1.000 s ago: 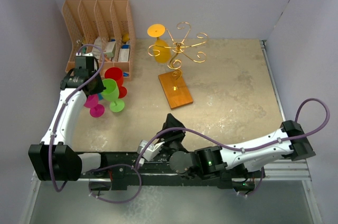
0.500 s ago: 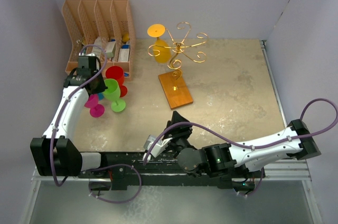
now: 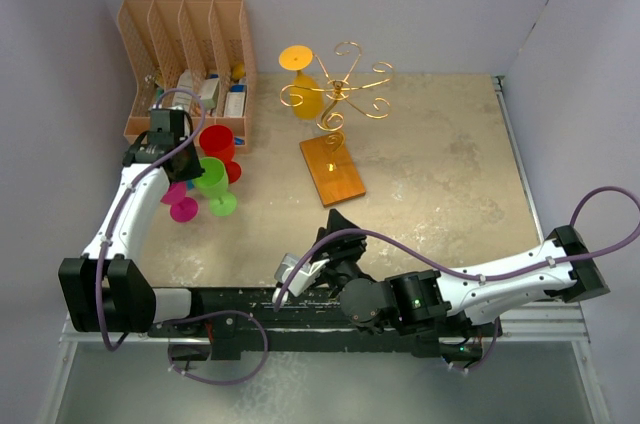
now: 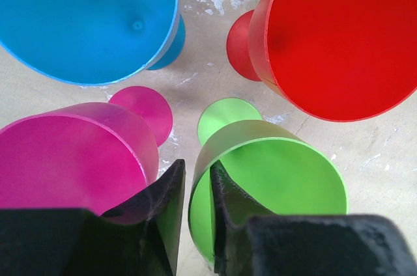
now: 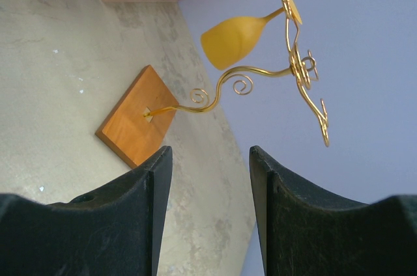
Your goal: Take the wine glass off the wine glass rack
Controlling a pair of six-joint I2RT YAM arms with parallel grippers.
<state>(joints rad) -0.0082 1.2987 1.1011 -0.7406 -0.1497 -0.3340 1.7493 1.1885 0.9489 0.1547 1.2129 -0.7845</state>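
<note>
- Left claw (image 4: 195, 168): jaws parted by a narrow slit, a shade wider than the rim of the green glass (image 4: 273, 188) that stands in it. Nothing looks pinched.
- Round this claw: magenta glass (image 4: 71, 159) just beside its left finger, blue glass (image 4: 85, 15) ahead-left, red glass (image 4: 339, 35) ahead-right. All four stand upright and crowded together.
- Past the red glass, beyond the claw: file organizer (image 3: 185, 34). The side wall is near on the claw's left. Judged free room here is upward only.
- Wine glass (image 5: 231, 41), yellow: hangs bowl down, its foot caught in a scroll arm of the wine glass rack (image 5: 297, 60). It is well to the right of the left claw, and ahead and high for the right claw.
- Wooden base (image 5: 133, 126) of the rack lies flat on the table (image 3: 450, 164).
- Right claw (image 5: 210, 152): jaws about half spread and empty. It sits high by the near table edge, aimed at the rack and well apart from it.
- Step, judged: the green glass is set down and the yellow one is not yet taken.
- Next move, judged: lift the left claw straight off the rim without nudging its neighbours. Then grip the yellow bowl or stem and slide the foot out through the open end of the scroll, since the thin wire could tip.
- Room: bare table lies between the right claw and the base, and to the rack's right. The back wall is close behind the rack.
</note>
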